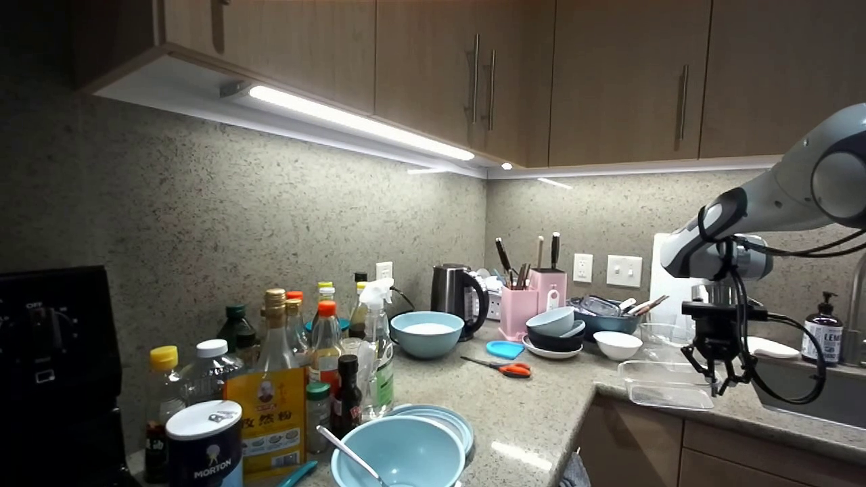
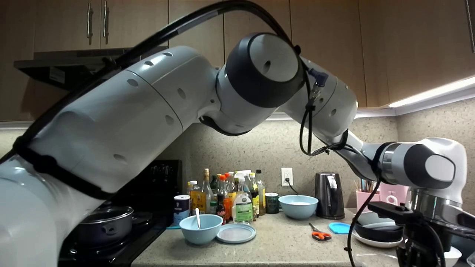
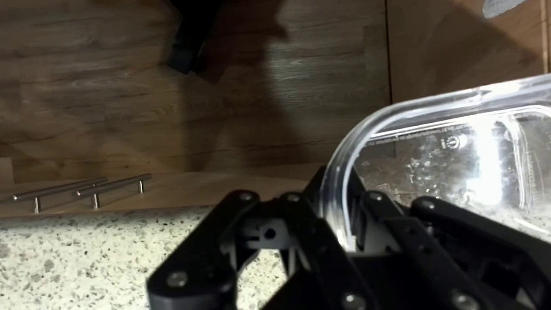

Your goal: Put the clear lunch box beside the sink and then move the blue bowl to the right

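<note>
Your arm (image 2: 256, 89) stood arched high across the scene: in an exterior view it rose from the lower left to a bend at the top, then sloped down toward the right, where its wrist (image 2: 426, 163) faced downward. Below that, your jaws hung low by the front edge of the speckled desk (image 1: 534, 399), near the sink (image 1: 842, 399). They were clamped on the rim of the clear lunch box (image 3: 456, 159), one jaw on each side of its wall, close to a rounded corner.

The lunch box was see-through and glossy, with a thick lip, a white streak of light reflected across it, and tiny markings on its base, too small for you to read. In an exterior view it was just left of the sink, overlapping the desk's front edge; whether its underside touched the desk, you could not tell.

On the desk, well apart from your jaws, a light-blue bowl (image 2: 200, 235) stood upright with a utensil (image 2: 197, 218) leaning in it. A second light-blue bowl (image 2: 298, 209), with something white inside, stood just beside the dark kettle (image 2: 329, 196).
</note>
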Motion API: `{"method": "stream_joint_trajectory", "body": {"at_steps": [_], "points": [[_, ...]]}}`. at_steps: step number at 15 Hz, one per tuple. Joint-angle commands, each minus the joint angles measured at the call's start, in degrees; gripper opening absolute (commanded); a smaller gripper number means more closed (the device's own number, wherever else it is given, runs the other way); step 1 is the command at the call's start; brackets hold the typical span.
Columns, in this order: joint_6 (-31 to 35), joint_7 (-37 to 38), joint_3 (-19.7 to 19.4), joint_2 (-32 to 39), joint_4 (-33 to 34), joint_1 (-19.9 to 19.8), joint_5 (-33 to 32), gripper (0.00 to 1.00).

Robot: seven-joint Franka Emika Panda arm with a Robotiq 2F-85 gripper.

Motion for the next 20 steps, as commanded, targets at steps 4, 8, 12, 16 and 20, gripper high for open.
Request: {"method": "stream_joint_trajectory", "body": {"at_steps": [4, 8, 12, 16, 20], "points": [[0.2, 1.5, -0.5, 0.3, 1.2, -0.5, 0.8, 0.05], [-1.2, 3.1, -2.7, 1.8, 3.6, -1.7, -1.0, 0.05], [-3.9, 4.0, -5.4, 4.6, 7.0, -2.7, -3.6, 0.06], [-7.9, 3.1, -5.0, 7.1, 10.9, -4.3, -4.1, 0.05], [-10.7, 2.1, -4.2, 9.6, 14.4, -5.4, -3.8, 0.46]]}}
